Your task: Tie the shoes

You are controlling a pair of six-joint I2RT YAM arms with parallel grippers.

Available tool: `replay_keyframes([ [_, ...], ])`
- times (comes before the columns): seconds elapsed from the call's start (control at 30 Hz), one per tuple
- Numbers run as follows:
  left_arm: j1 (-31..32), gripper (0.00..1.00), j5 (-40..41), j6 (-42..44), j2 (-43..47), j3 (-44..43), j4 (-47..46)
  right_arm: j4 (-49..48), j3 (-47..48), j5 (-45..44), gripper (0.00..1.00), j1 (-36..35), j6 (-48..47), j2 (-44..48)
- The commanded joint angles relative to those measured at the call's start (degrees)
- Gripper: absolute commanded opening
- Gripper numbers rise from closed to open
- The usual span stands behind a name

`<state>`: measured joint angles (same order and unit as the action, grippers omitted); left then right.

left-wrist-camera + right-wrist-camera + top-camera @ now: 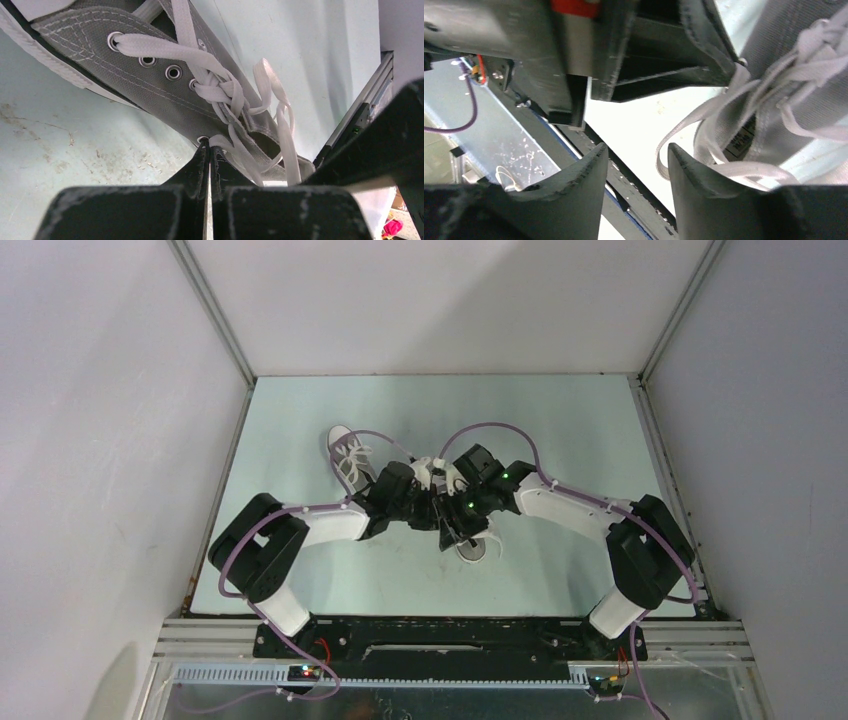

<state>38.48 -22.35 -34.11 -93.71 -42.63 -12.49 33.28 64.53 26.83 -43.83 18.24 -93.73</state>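
The left jaws are pressed together, their tips against the collar of a shoe (125, 75) by its top eyelet. A lace (220, 92) runs off just beside the tips, but I cannot tell whether it is pinched. The right jaws stand spread; a loop of lace (704, 112) hangs in the gap close to one side, ungripped.

The left wrist view shows the lacing plainly. The white lace crosses the eyelets into a tangled knot at mid-tongue, and loose loops trail over the shoe's opening toward the heel. The shoe lies at a slant on the bench (75, 145).

The right wrist view sees the same shoe from its opening, with a label inside. The black body of the left arm (649, 45) hangs just above.

From the top camera both arms meet over this shoe and hide nearly all of it, so that only one grey, white-rimmed end (478, 548) pokes out on the near side. That view alone shows the second shoe (348, 452). It sits at the far left of the bench (560, 420), just beyond the left arm, with its laces spread loose.
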Motion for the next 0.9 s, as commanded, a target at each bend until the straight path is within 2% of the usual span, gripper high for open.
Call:
replay_keyframes([
  [0.0, -0.2, 0.0, -1.5, -0.3, 1.1, 0.7, -2.8, 2.7, 0.7, -5.7, 0.57, -0.5, 0.0, 0.4],
  [0.03, -0.3, 0.0, -1.7, -0.4, 0.9, 0.8, -3.2, 3.0, 0.8, -5.9, 0.63, -0.5, 0.0, 0.4],
  [0.1, -0.2, 0.0, -2.1, -0.6, 0.5, 0.8, -3.9, 4.3, 1.4, -6.2, 0.66, -0.7, -0.3, 0.4],
  [0.2, -0.2, 0.0, -2.8, -1.1, 0.3, 1.1, -4.8, 5.1, 2.0, -7.0, 0.66, -0.8, -0.3, 0.5],
  [0.3, -0.3, 0.0, -2.7, -1.1, 0.8, 1.5, -4.7, 5.1, 2.5, -8.8, 0.6, -0.9, 0.1, 2.3],
  [0.37, -0.2, 0.0, -2.3, -0.8, 1.0, 1.7, -4.1, 4.4, 2.7, -9.5, 0.59, -0.8, 0.5, 4.1],
  [0.57, -0.2, 0.0, -1.9, -0.5, 1.5, 1.9, -3.6, 5.1, 3.8, -5.8, 0.57, 0.2, 1.1, 5.6],
  [0.67, -0.3, 0.0, -1.8, -0.4, 1.6, 1.9, -3.4, 5.0, 3.8, -4.7, 0.64, 0.2, 0.9, 5.7],
  [0.7, -0.3, 0.0, -1.8, -0.4, 1.6, 1.9, -3.4, 4.8, 3.8, -4.2, 0.62, 0.1, 0.8, 5.8],
  [0.77, -0.2, 0.0, -1.7, -0.4, 1.6, 1.9, -3.3, 3.4, 3.4, -1.3, 0.41, 0.7, 1.1, 5.8],
  [0.87, -0.2, 0.0, -1.7, -0.3, 1.7, 1.9, -3.2, 1.6, 2.8, 4.4, 0.34, 1.5, 1.6, 4.9],
])
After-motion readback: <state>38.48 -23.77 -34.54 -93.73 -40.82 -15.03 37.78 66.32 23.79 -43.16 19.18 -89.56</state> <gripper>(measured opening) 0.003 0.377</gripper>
